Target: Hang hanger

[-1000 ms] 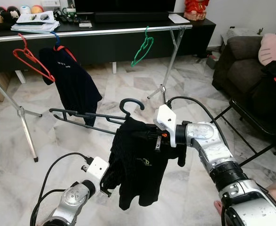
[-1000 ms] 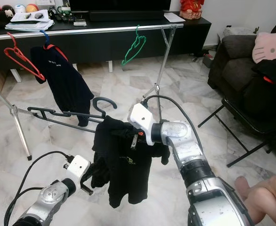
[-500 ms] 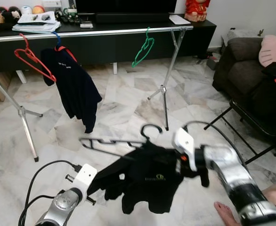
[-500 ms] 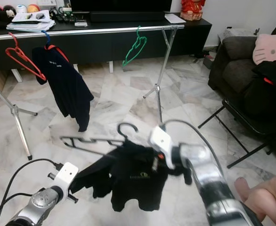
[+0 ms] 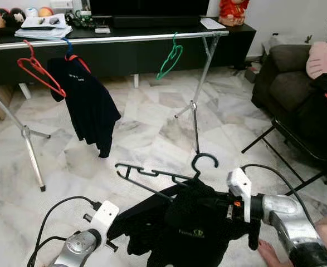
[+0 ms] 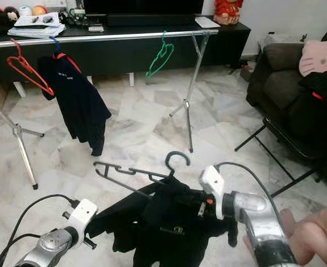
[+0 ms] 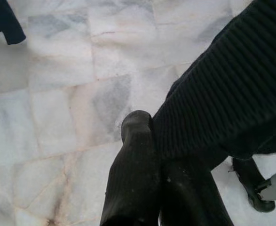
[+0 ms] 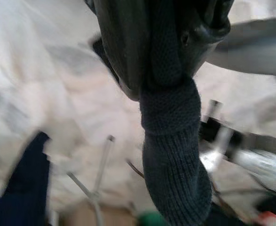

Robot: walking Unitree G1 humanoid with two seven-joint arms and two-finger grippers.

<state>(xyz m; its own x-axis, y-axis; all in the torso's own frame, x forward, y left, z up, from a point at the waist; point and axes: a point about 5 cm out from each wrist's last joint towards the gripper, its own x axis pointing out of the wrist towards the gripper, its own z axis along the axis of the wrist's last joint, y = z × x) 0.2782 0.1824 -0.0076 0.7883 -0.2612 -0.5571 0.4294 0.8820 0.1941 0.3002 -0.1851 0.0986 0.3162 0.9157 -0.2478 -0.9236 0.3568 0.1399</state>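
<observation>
A black hanger (image 5: 152, 173) with its hook (image 5: 204, 162) pointing up carries a black knit sweater (image 5: 188, 231), held low over the marble floor. My right gripper (image 5: 223, 210) is buried in the sweater's right side. In the right wrist view its fingers (image 8: 121, 44) are shut on a roll of knit fabric (image 8: 173, 155). My left gripper (image 5: 115, 238) holds the sweater's left edge, and its fingers (image 7: 134, 174) are shut on the fabric (image 7: 222, 89). The silver rail (image 5: 124, 38) of the clothes rack runs across the back, well above the hanger.
A green hanger (image 5: 169, 58), a red hanger (image 5: 38, 72) and a dark shirt (image 5: 85, 100) hang on the rail. The rack's legs (image 5: 199, 94) stand ahead. A sofa (image 5: 297, 78) and a folding chair (image 5: 294, 142) are at the right. A person's foot (image 5: 268, 253) is by my right arm.
The hanger and sweater have come down a little and shifted right. Both arms came down, and the sweater now stretches between the two grippers.
</observation>
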